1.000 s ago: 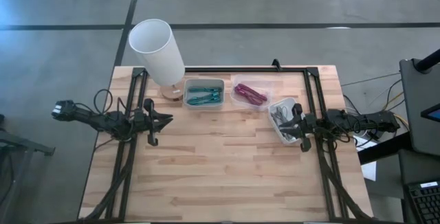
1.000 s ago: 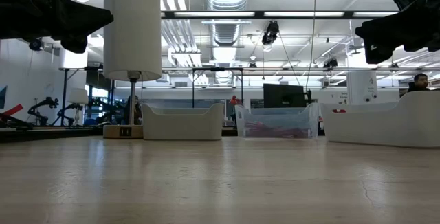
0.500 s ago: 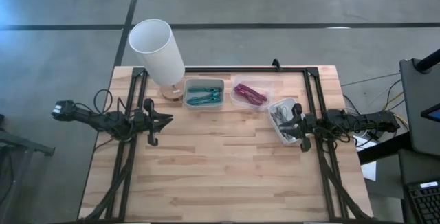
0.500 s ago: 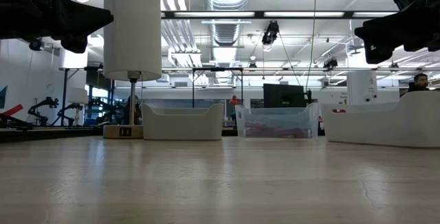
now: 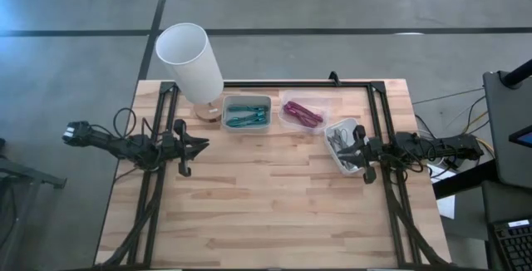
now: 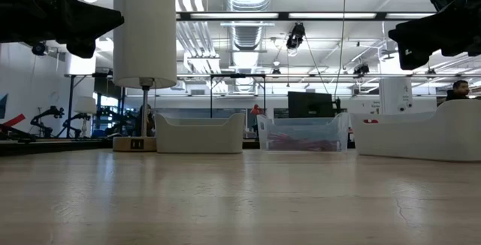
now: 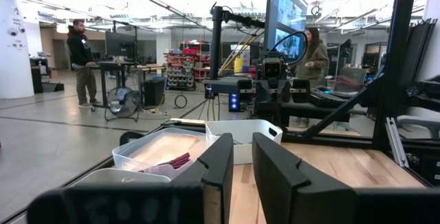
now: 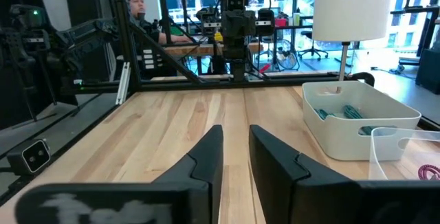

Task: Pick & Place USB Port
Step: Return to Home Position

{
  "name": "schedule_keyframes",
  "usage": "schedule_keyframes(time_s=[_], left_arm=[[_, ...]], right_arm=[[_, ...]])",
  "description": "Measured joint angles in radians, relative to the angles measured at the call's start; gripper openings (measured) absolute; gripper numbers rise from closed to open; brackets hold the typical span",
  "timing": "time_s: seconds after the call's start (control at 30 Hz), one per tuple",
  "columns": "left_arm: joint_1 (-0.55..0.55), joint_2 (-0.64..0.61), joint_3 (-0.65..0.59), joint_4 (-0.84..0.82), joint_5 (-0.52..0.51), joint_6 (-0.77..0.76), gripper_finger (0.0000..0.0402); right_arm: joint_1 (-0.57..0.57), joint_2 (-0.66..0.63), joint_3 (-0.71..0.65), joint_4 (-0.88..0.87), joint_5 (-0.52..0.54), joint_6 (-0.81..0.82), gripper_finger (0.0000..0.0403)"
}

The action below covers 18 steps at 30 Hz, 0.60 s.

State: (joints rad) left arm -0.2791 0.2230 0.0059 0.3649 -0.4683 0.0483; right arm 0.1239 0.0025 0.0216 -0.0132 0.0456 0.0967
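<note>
A white bin of teal cables [image 5: 247, 115], a clear bin of magenta cables [image 5: 302, 114] and a white bin of grey and black cables [image 5: 343, 146] stand on the wooden table along its far side. A lamp with a white shade [image 5: 189, 59] stands on its wooden base [image 6: 136, 143] at the far left. My left gripper [image 5: 199, 145] hovers at the table's left, pointing right, shut and empty; it also shows in its wrist view [image 7: 242, 162]. My right gripper [image 5: 356, 150] hovers over the grey-cable bin at the right, pointing left, shut and empty; it also shows in its wrist view [image 8: 236, 152].
A black metal frame [image 5: 299, 83] runs along the table's far edge and down both sides. Bare wood [image 5: 266, 204] fills the middle and near half of the table. People stand in the room beyond the table [image 7: 81, 59].
</note>
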Motion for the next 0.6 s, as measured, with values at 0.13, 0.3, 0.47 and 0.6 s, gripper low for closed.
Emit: schedule_keyframes(time_s=[0.13,0.3,0.47,0.6], left_arm=[[0.000,0.000,0.000,0.000,0.000,0.000,0.0060],[0.000,0.000,0.000,0.000,0.000,0.000,0.0060],[0.000,0.000,0.000,0.000,0.000,0.000,0.0060],[0.000,0.000,0.000,0.000,0.000,0.000,0.0060]], right_arm=[[0.000,0.000,0.000,0.000,0.000,0.000,0.0074],[0.000,0.000,0.000,0.000,0.000,0.000,0.0083],[0.000,0.000,0.000,0.000,0.000,0.000,0.0089],[0.000,0.000,0.000,0.000,0.000,0.000,0.0091]])
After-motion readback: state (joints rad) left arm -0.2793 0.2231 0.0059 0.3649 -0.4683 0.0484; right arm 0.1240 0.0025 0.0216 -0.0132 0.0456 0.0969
